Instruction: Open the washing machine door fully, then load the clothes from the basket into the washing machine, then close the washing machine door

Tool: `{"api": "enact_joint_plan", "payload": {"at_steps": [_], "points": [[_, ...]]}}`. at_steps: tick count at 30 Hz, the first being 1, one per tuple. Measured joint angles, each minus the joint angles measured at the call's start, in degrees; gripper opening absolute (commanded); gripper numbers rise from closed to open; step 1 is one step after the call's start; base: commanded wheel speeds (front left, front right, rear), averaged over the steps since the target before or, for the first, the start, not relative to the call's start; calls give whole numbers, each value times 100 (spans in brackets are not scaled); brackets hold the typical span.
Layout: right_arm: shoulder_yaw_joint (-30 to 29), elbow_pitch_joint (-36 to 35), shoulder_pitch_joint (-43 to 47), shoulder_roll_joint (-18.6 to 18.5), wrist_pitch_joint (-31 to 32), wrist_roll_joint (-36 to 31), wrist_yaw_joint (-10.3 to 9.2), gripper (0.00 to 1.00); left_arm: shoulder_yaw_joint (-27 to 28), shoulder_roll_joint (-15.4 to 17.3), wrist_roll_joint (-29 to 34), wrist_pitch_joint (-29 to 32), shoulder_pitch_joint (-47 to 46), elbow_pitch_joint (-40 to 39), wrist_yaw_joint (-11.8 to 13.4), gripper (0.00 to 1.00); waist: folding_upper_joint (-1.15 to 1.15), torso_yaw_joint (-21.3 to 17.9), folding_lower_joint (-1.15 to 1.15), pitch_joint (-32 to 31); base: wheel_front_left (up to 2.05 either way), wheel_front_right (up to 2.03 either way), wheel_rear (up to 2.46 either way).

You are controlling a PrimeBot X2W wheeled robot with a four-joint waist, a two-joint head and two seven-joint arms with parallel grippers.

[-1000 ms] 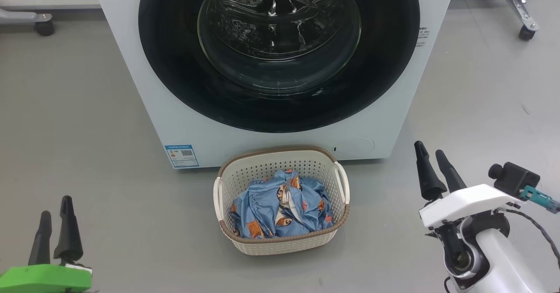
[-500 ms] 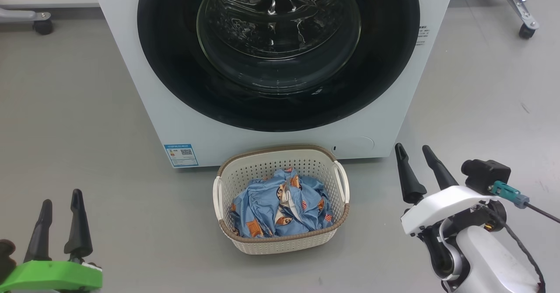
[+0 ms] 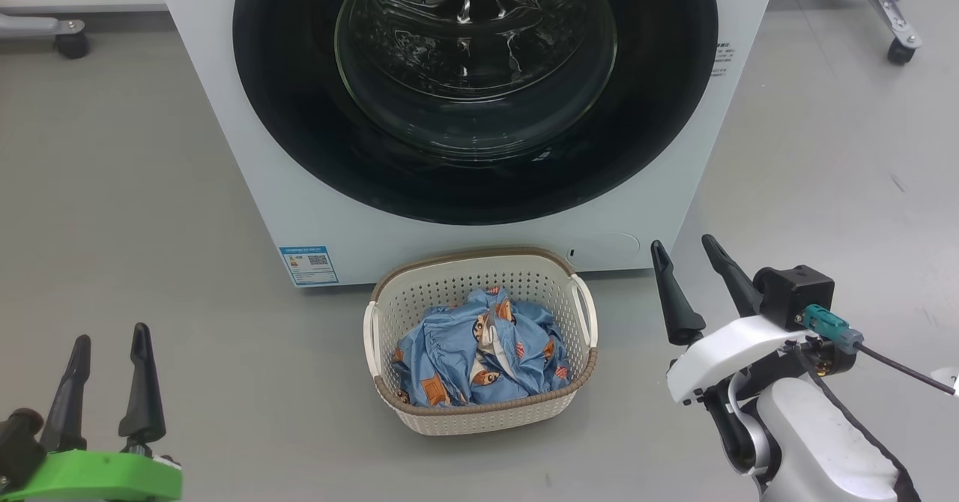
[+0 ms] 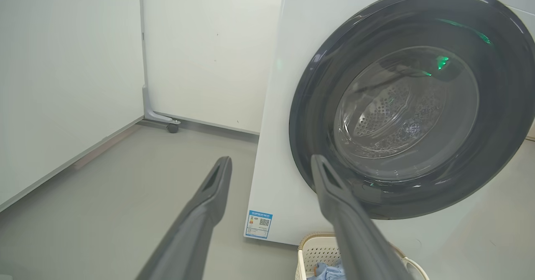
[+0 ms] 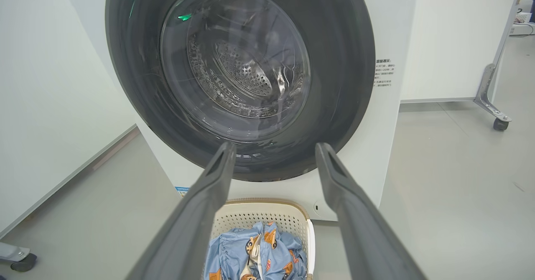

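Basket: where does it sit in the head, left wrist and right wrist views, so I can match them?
Head view: basket at lower centre, just below the door.
Left wrist view: at the bottom edge, right of centre, mostly cut off by the frame.
Right wrist view: bottom centre, its near side cut off.
Shared landmark: the door's black rim, above the basket in all three.
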Motion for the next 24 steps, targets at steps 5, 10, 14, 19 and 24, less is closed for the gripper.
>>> {"api": "enact_joint_plan", "payload": {"at_steps": [5,10,14,19,24], "points": [[4,81,-14,2,-1,-3,0,100,12,21,92,0,0,26,0,100,0,-5,0,-9,0,0,0],[3,125,-14,10,-1,-3,1,100,35,15,134,0,-1,78,0,100,0,-5,0,-19,0,0,0],[1,170,-15,26,-1,-3,2,100,46,-3,143,0,-1,123,0,100,0,-3,0,-25,0,0,0],[0,224,-16,62,-1,-3,2,100,63,-41,146,0,-2,148,-1,100,0,-1,0,-38,0,0,0],[3,271,-20,77,-1,-3,9,100,68,-56,186,0,-3,156,-1,100,0,-3,0,-53,0,0,0]]}}
